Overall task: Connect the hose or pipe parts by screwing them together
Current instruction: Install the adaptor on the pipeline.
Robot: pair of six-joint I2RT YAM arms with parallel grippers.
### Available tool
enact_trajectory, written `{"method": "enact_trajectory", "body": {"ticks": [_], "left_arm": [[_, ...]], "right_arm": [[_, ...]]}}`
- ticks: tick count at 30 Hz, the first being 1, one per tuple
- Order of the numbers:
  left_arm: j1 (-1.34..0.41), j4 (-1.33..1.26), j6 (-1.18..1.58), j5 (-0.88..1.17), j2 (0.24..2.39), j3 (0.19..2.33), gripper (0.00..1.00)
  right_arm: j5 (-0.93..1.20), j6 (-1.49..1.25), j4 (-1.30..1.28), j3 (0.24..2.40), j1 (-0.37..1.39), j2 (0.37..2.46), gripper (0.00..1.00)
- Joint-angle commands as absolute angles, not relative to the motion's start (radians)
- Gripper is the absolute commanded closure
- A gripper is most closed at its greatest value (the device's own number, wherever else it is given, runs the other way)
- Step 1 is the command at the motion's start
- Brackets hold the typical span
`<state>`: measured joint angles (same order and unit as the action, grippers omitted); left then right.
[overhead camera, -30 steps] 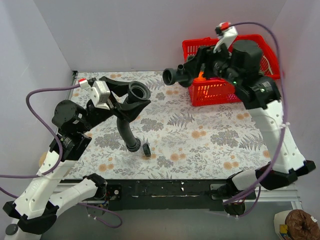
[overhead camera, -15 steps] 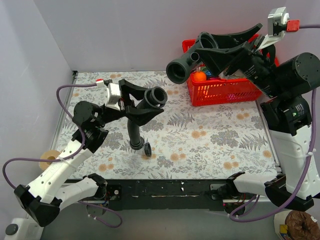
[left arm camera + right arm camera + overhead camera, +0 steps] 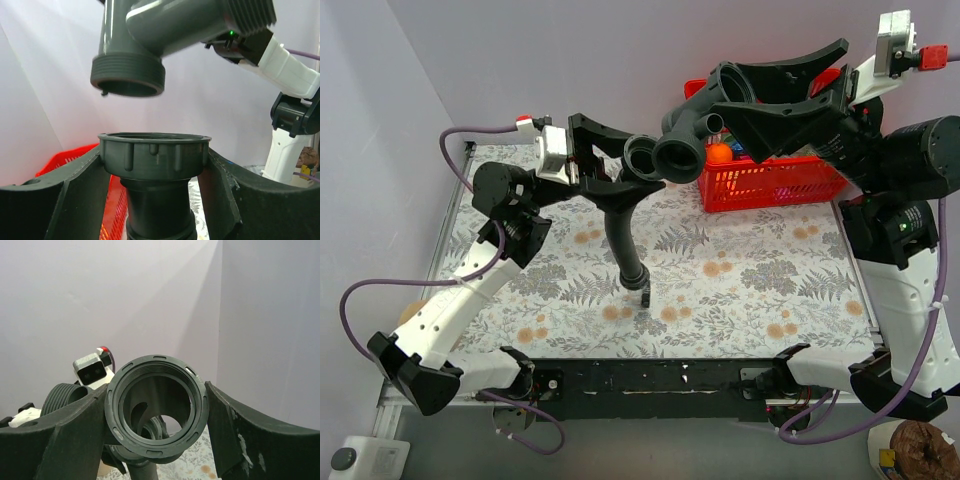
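- Right hand [image 3: 724, 98] is clamped on the T-fitting [image 3: 686, 140], one finger either side of its body, raised high above the far middle of the counter [image 3: 770, 290]. Its arm rears up from the near right corner and the wrist bends back leftward, so the fitting's threaded end [image 3: 127, 80] faces the other arm.
- Left hand [image 3: 623, 170] grips the hose [image 3: 618, 235] by its top collar [image 3: 154, 155], fingers flanking the collar. Its arm reaches up from the near left corner, wrist tipped so the collar's mouth faces the fitting. We judge the grip presses the collar's sides so the collar rim is left free to take the thread.
- Red basket [image 3: 770, 180] stands at the far right corner, behind the right hand and clear of the work.
- Hose body hangs from the left hand toward the middle of the counter; whether its lower end touches the surface we cannot tell.
- Threaded end hovers just above the collar in the left wrist view, apart from it, a little off-centre and tilted. We think both parts are held in the air so either wrist can turn one against the other; no thread is engaged yet.
- Small dark piece [image 3: 645, 297] lies just beside the hose's lower end; we cannot say what it is.
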<state>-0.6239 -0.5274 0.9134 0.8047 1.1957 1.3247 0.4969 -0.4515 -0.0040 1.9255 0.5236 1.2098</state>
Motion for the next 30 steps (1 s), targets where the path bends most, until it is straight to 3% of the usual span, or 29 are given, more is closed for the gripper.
{"method": "enact_trajectory", "body": {"ticks": [1,15,30], "left_arm": [[-0.635,-0.542,0.885,0.818,1.212,1.437,0.57],[-0.741,-0.460,0.802,0.700,1.284,1.483,0.64],[-0.868,-0.639,0.834,0.634,1.456,1.568,0.67]], "right_arm": [[0.543,-0.514,0.124,1.908,0.522,1.198,0.99],[0.546,-0.489,0.150,1.899,0.522,1.175,0.99],[0.505,-0.417,0.106,1.919,0.522,1.144,0.99]]}}
